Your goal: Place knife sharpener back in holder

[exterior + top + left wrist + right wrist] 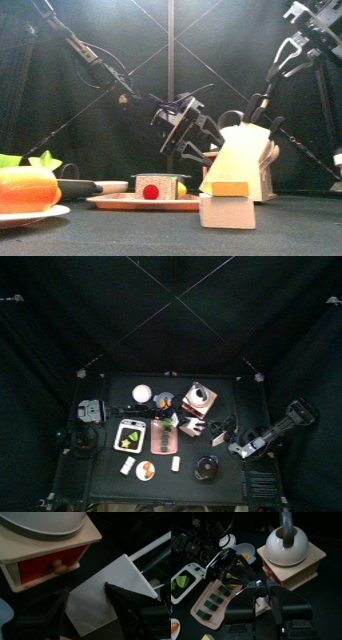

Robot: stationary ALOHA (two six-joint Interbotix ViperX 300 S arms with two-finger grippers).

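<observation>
The pale wedge-shaped knife holder stands right of centre with black handles sticking out of its top; it also shows in the left wrist view and the top view. My left gripper is open, with one jaw on each side of the holder's pale face, next to a wooden grinder that has a red drawer. My right gripper hangs high above the holder and looks shut on a slim dark rod, apparently the knife sharpener, which slants down toward the holder's top. The rod's tip is hidden.
The domed grinder stands beside the holder. A pink tray with dark pieces, a white tray with green food, a plate of fruit, a dark bowl and a small block fill the front of the table.
</observation>
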